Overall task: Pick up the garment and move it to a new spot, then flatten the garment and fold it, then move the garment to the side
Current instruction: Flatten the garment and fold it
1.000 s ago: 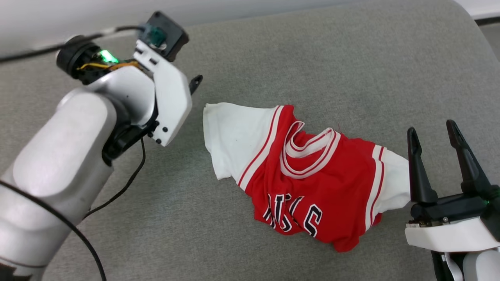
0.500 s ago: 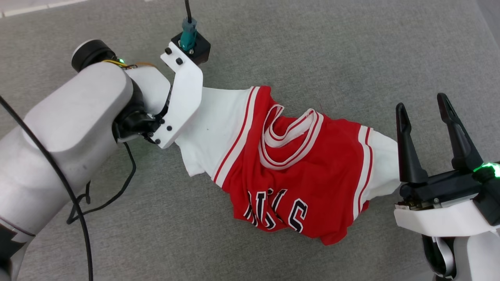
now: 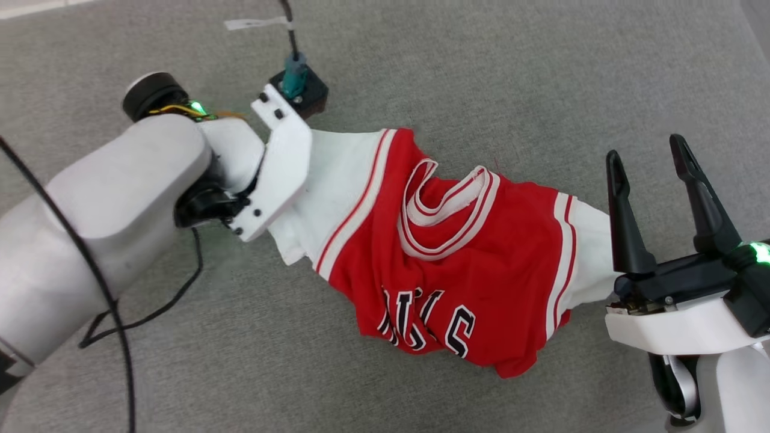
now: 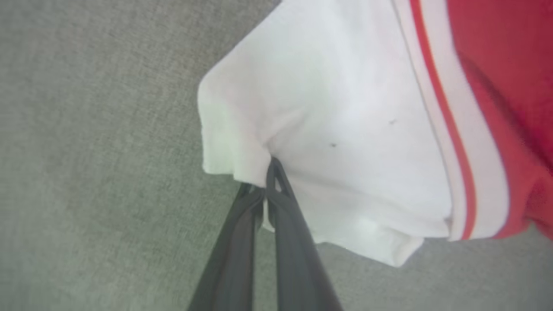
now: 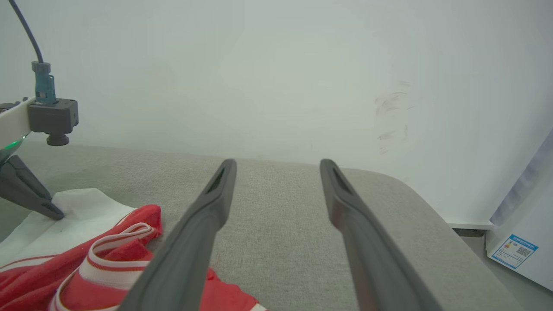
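While clenched on a white sleeve corner: left gripper [image 4: 270, 172], two long dark fingers, at a later grasp.
Pinching only the sleeve edge of the crumpled red jersey garment [image 3: 457, 264], white-sleeved and black-lettered, lying on the grey woven cushion [image 3: 541, 72], seemingly unlifted; right gripper [image 3: 645, 149] spread wide, empty, just beside the far sleeve. Judged outstanding: carrying, flattening, folding, setting aside.
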